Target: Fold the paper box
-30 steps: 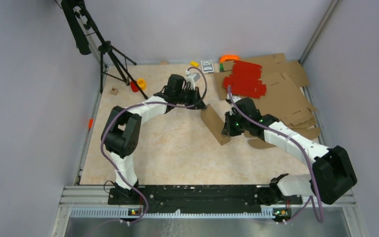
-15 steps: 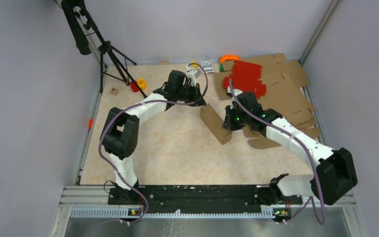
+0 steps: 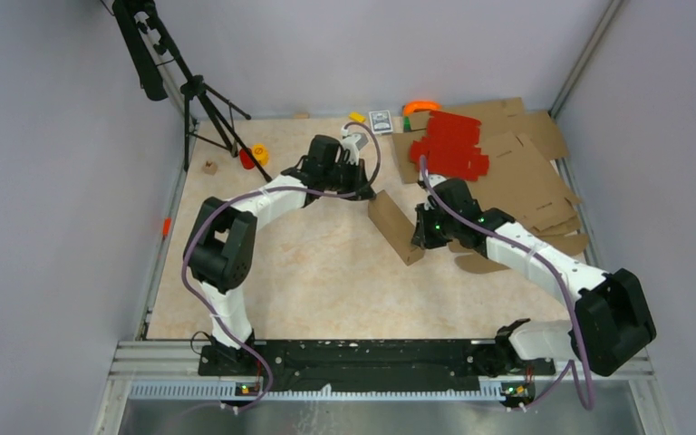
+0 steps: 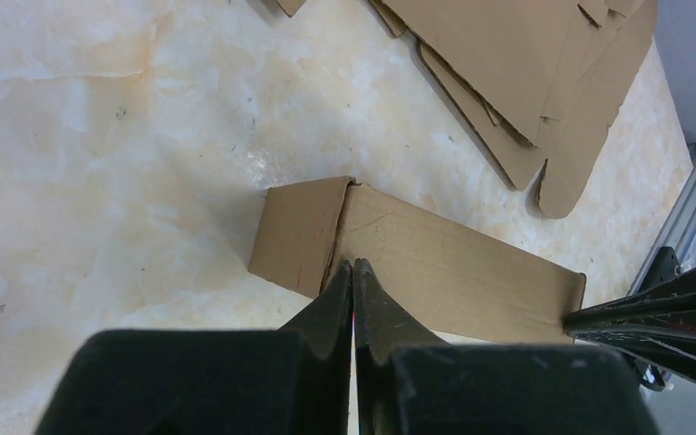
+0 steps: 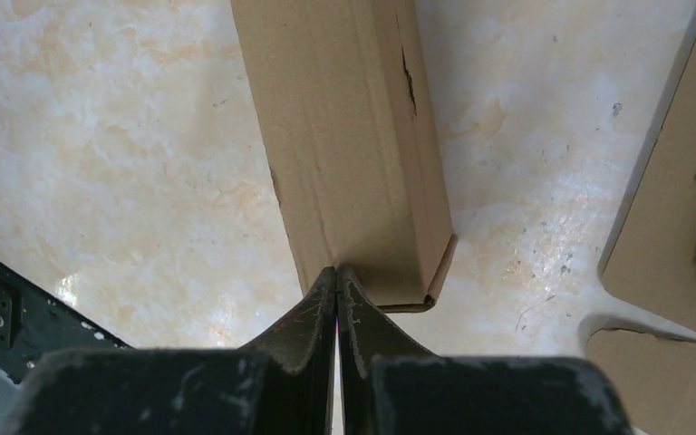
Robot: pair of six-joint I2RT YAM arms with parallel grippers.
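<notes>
The paper box is a plain brown cardboard sleeve folded into a long narrow shape, lying diagonally mid-table. My left gripper is shut, its tips touching the box's far end at the crease beside an end flap. It also shows in the left wrist view. My right gripper is shut, its tips against the box's near end. It also shows in the right wrist view. In that view the box has a small tear along one edge. Neither gripper has cardboard between its fingers.
Red cardboard sheets lie on larger flat brown cardboard sheets at the back right, beside my right arm. A black tripod stands at the back left. Small items sit along the far edge: a yellow-red toy, a card pack, an orange object.
My right gripper moved slightly toward the far side half a second ago and has come back to the box's near end. The box shifted slightly. My left gripper has barely moved.
</notes>
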